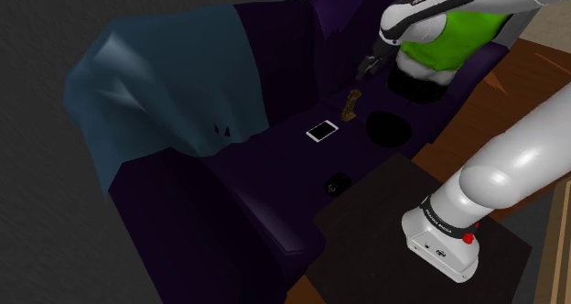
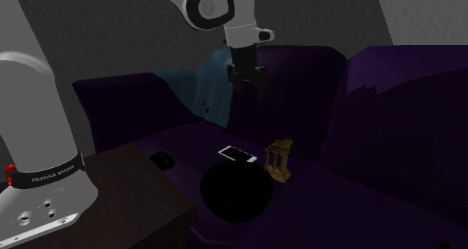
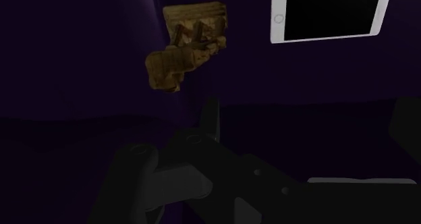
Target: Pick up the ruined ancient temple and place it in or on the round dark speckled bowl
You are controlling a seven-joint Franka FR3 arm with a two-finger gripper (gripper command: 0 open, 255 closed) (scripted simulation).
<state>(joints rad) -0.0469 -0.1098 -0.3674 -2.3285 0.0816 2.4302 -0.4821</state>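
Shoulder view: the temple stands near the phone on the sofa. Second exterior view: jaws spread, well above the phone. Wrist view: probably light, stiff, with brittle columns; grip across its solid base.

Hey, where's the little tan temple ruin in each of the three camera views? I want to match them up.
Shoulder view: the temple ruin is up and right of centre, just up-right of the white phone and up-left of the dark bowl.
Second exterior view: right of centre, right of the phone, beyond the bowl.
Wrist view: close beside the phone, seen from above.
Shared landmark: the white phone, lying next to the temple in all three.
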